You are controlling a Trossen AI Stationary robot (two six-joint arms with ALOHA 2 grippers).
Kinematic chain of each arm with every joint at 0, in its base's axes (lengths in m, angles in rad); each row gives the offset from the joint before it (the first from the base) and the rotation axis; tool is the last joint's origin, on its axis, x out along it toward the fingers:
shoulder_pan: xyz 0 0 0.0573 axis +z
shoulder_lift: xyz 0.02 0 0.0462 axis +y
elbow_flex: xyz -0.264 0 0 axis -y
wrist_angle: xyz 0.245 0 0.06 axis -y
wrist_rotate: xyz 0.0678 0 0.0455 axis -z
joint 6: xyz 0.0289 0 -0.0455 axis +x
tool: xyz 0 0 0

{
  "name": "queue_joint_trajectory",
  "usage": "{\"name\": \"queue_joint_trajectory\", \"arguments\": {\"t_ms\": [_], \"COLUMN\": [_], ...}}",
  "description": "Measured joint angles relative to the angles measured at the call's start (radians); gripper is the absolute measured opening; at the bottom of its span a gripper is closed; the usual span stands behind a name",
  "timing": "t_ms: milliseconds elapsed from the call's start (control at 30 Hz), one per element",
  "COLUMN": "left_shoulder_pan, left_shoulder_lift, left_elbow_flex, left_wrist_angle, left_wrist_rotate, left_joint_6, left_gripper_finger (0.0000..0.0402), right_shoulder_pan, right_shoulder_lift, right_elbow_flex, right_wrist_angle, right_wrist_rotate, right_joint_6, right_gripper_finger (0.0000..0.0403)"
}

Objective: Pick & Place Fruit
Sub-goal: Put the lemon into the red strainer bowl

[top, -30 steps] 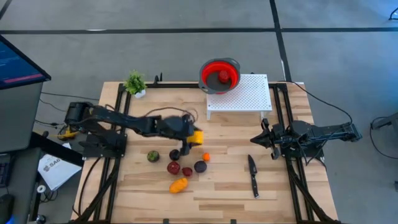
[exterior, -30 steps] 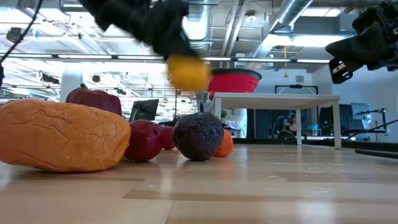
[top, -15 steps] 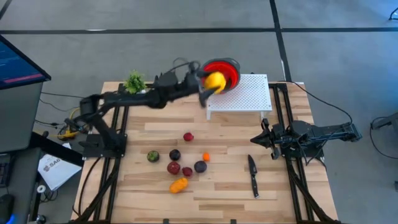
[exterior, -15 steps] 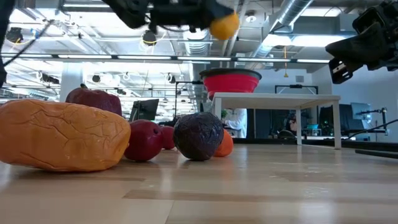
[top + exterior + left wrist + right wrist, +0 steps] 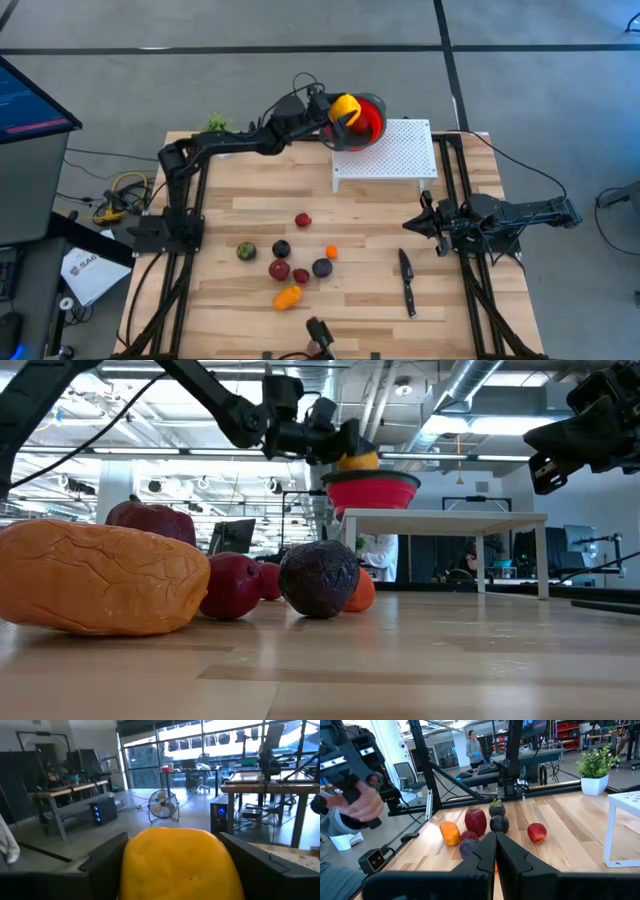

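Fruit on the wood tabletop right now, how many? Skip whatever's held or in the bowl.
7. Red one alone nearest the white stand; green, dark, small orange in a row; red, dark red, purple in front of it; orange-yellow nearest the front edge. None look hidden.

Bowl (image 5: 366, 122) on rack (image 5: 385, 150) at table's (image 5: 470, 300) far edge; held fruit (image 5: 345, 108) above bowl; loose fruits (image 5: 290, 262) at table's centre; knife (image 5: 406, 283) to their right.

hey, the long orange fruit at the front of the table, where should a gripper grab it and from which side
Take the long orange fruit across its narrow middle, coming straight down from above. It lies flat on the table with its length running roughly left-right, so fingers should close front-to-back. Its top is clear, though a dark red fruit sits close behind, leaving little room for the rear finger.
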Motion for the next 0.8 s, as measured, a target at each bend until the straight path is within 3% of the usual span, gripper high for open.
{"name": "queue_joint_trajectory", "arguments": {"t_ms": [467,800], "left_shoulder_pan": [-0.006,0.005], "left_shoulder_lift": [-0.001,-0.001], "left_elbow_flex": [0.0,0.0], "left_wrist_angle": [-0.053,-0.057], "left_wrist_rotate": [-0.016,-0.026], "left_joint_6": [0.003,0.004], "left_gripper_finger": [0.0289,0.0346], "right_shoulder_pan": [0.0,0.0], "right_shoulder_lift": [0.0,0.0], "right_elbow_flex": [0.0,0.0], "right_wrist_angle": [0.0,0.0], "right_wrist_rotate": [0.0,0.0], "right_joint_6": [0.0,0.0], "right_gripper_finger": [0.0006,0.0006]}}
